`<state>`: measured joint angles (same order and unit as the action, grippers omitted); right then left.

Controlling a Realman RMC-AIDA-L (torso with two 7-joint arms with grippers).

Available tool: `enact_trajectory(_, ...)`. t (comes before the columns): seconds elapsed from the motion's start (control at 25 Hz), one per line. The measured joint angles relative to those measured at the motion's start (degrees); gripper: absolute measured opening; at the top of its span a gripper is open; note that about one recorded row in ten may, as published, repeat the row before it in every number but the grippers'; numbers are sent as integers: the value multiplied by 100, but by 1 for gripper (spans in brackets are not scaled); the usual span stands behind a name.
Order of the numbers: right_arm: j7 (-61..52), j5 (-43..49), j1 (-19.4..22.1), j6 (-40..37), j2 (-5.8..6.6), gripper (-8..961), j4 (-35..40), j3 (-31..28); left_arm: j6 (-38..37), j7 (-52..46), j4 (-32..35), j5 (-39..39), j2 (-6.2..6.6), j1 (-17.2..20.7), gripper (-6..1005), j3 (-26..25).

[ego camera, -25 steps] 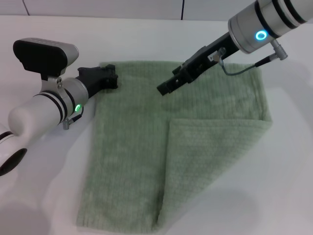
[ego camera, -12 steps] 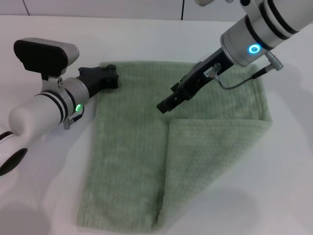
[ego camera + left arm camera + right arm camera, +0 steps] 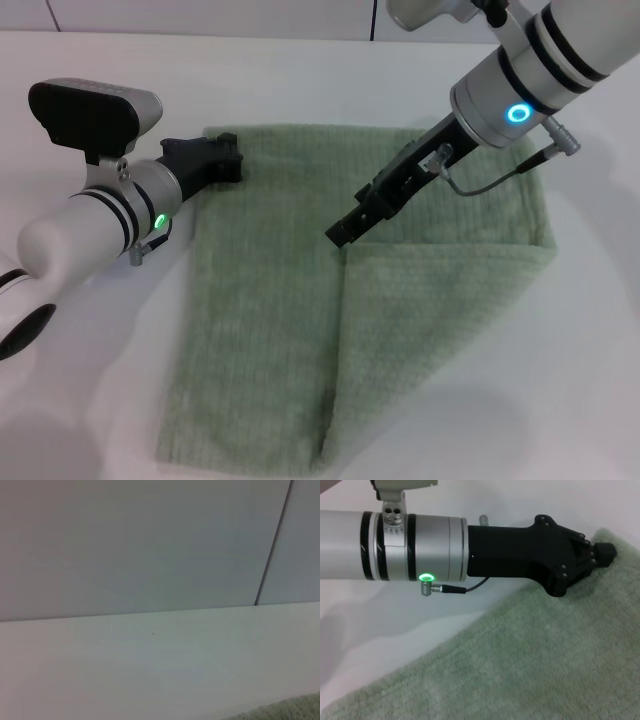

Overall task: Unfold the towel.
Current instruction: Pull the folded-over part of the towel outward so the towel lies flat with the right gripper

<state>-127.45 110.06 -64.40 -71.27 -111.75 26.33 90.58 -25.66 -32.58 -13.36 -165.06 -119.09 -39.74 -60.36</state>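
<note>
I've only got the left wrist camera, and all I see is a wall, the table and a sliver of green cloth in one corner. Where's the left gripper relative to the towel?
Observer: In the head view, the left gripper is right at the far left corner of the towel.
Operator: Is the towel lying flat?
Observer: Not fully. A folded flap lies doubled over its near right part.
Operator: And the right arm?
Observer: The right gripper is over the middle of the towel. Its tip points down at the flap's inner far corner.
</note>
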Motion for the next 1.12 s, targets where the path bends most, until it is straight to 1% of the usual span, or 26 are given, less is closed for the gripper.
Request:
enact_trajectory(0.12,-6,69,17,-1,-8,690,1,-4,0,0,0,0,0,1,-2,3)
enact_trajectory(0.16,-34,197,24,0,-33,689,2,-25,0,-2,0,0,0,2,-2,6)
enact_trajectory(0.36,-105,369,30,35,-84,684,3,-36,-1,-6,0,0,0,11,-2,6)
enact_trajectory(0.44,-110,419,31,47,-119,683,-2,-33,-1,-7,0,0,0,11,-2,5)
enact_trajectory(0.48,-122,488,33,87,-161,682,-10,-34,0,-8,0,0,0,11,-2,-6)
enact_trajectory(0.52,-122,488,33,87,-161,681,-10,-34,0,-8,0,0,0,11,-2,-6)
enact_trajectory(0.56,-134,527,41,146,-192,680,-22,-35,-1,-9,1,0,0,11,-2,-9)
enact_trajectory(0.76,-138,539,87,279,-252,676,-33,-34,-1,-26,1,0,0,6,-2,7)
enact_trajectory(0.88,-138,568,155,424,-326,673,-39,-33,0,-30,1,0,0,10,-2,7)
enact_trajectory(0.96,-138,604,169,448,-348,671,-40,-34,-1,-30,1,0,0,10,-1,7)
enact_trajectory(1.08,-138,745,193,510,-433,668,-45,-53,-1,-30,1,0,0,8,-1,7)
enact_trajectory(1.12,-138,745,193,510,-433,668,-45,-53,-1,-30,1,0,0,8,-1,7)
